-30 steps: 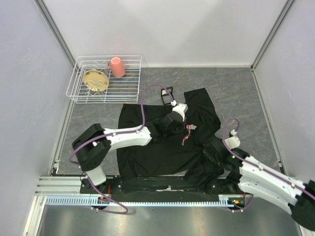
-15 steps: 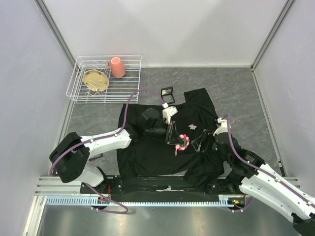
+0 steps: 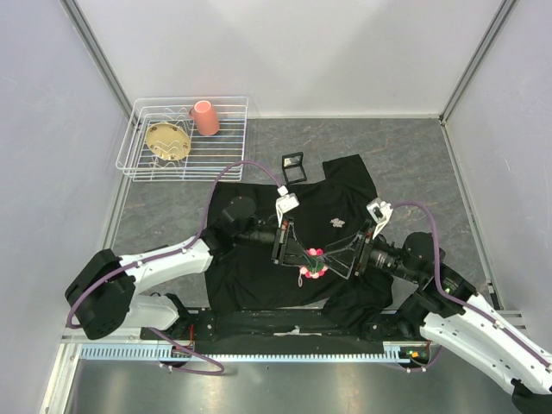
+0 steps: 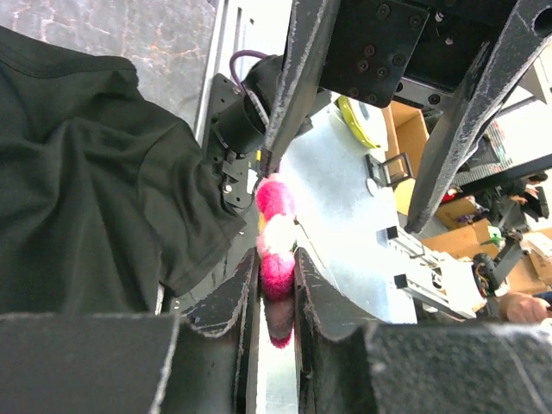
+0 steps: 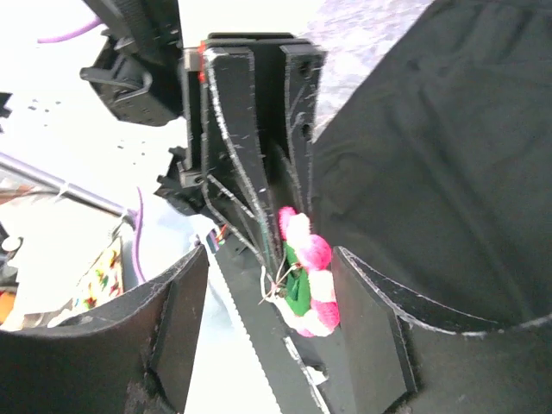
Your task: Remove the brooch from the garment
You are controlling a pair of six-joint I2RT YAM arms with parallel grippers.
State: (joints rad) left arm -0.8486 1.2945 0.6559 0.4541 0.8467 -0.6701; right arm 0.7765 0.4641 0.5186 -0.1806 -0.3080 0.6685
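The brooch (image 3: pixel 313 263), a ring of pink and white pom-poms with a green middle, hangs in the air over the front part of the garment (image 3: pixel 259 276), the big black shirt spread on the table. My left gripper (image 3: pixel 304 257) is shut on the brooch (image 4: pixel 276 250), pinching its green middle between both fingers. My right gripper (image 3: pixel 335 259) faces it from the right, open, its fingers (image 5: pixel 371 319) standing wide on either side of the brooch (image 5: pixel 312 285) without touching it. No cloth lies between the brooch and the garment (image 5: pixel 431 155).
A white wire rack (image 3: pixel 138 164) at the back left holds a pink cup (image 3: pixel 205 117) and a tan dish (image 3: pixel 166 138). A small black-framed square (image 3: pixel 293 166) lies just behind the shirt collar. A small pale mark (image 3: pixel 335 222) shows on the shirt's chest.
The left gripper carried the brooch from the shirt's chest toward the front. The right gripper rose from the shirt's right side, opened, and now brackets the brooch.
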